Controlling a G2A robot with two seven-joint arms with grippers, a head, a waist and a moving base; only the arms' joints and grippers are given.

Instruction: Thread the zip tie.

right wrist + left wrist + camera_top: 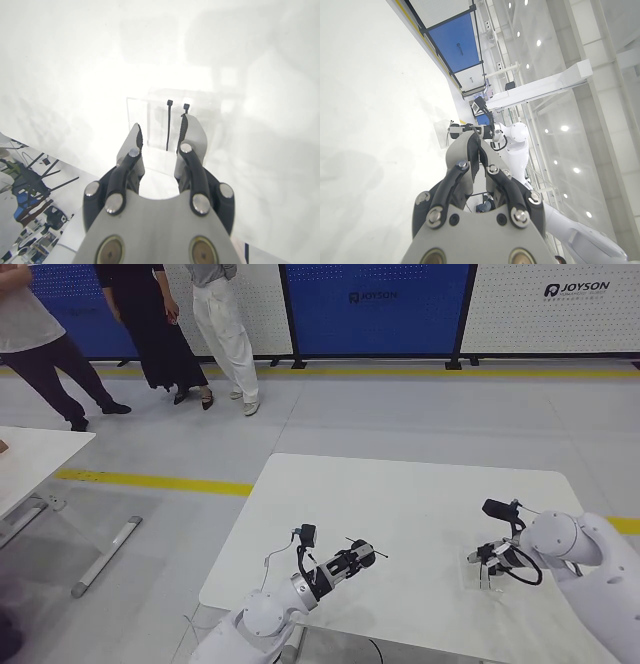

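White table [420,499], one. On its near-right part stands one clear holder [136,112] with two black ties. The first zip tie [168,125] is in full sight. The second zip tie [186,107] shows its head, with its strap mostly hidden behind a finger. The right gripper [162,123], fingers apart, hangs just over the holder. The left gripper [362,554], at near left, has its fingers pressed together on a thin black strip [379,553], apparently a third tie; the point of grip is hard to make out.

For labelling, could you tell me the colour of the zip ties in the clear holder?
Zip ties: black; right wrist view.
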